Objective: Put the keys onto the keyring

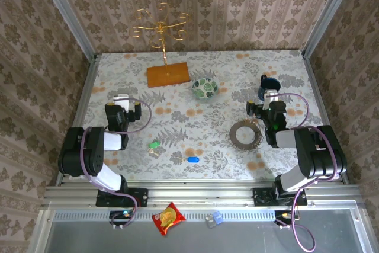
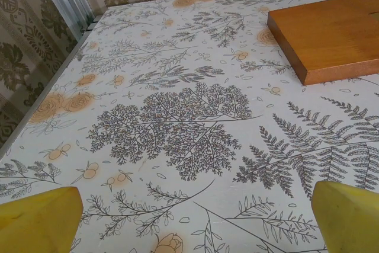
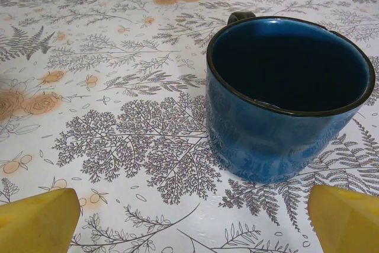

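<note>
Overhead view, as I read it from the console. The table [image 1: 177,69] has a fern-and-flower print. At its far centre lies a wooden board [image 1: 169,74], and a golden stand [image 1: 160,28] of curled arms rises from it. A green-and-white patterned bowl [image 1: 205,87] sits just right of the board. A blue mug [image 1: 266,81] stands at the far right, directly ahead of the right gripper [image 1: 270,95].

In the right wrist view the mug [image 3: 284,117] is upright and dark inside, with its handle turned away, and the table's far edge shows beyond it. The right gripper [image 3: 192,226] has its yellow fingertips [image 3: 38,223] spread wide with nothing between them.

The left gripper [image 1: 124,101] points toward the far left. In its wrist view the fingertips [image 2: 38,220] are likewise spread wide over bare cloth, with a corner of the board [image 2: 331,34] ahead on the right.

The keyring [image 1: 233,135], a flat grey-brown band with a large open centre, lies right of centre, just left of the right arm. The green key [image 1: 154,145] lies left of centre near the left arm. The blue key [image 1: 192,159] lies near the table's near edge at the middle. The two keys lie apart from each other, and both lie well apart from the ring. A red snack packet [image 1: 169,217] lies on the ledge in front of the arm bases.
</note>
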